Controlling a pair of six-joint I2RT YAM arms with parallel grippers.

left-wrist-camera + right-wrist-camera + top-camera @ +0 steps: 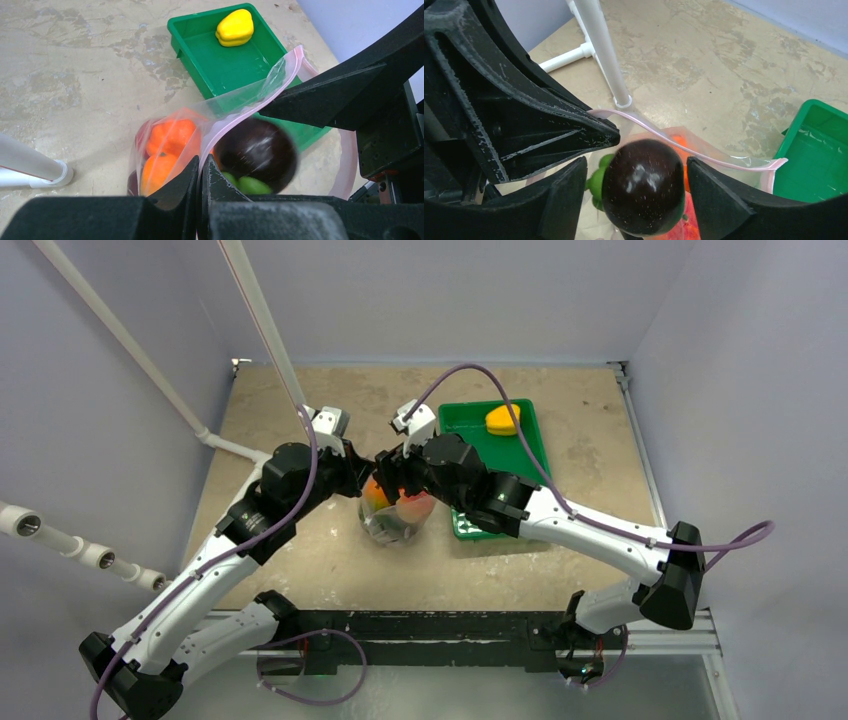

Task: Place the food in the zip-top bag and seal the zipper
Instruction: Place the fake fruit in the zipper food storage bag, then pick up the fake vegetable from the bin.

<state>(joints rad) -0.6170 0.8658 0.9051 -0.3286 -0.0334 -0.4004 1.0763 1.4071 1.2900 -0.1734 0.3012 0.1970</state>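
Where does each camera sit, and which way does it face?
Top external: above and behind the bases, looking down; both arms show.
Left wrist: looks past the left gripper, pinching the zip-top bag, toward the green tray.
Right wrist: looks down through the right gripper at the eggplant.
Both wrist views share eggplant and bag.

The zip-top bag is thin clear plastic film, crinkled and shiny, and its zipper is a smoother, faintly pink strip. The toy eggplant is very glossy dark purple, flecked with pale specks. My right fingers are matt black, grainy plastic, scuffed whitish. The green tray is smooth, slightly shiny plastic, and the yellow toy pepper is satin-smooth. The table is matt, mottled, worn beige. The pipe is smooth white plastic.
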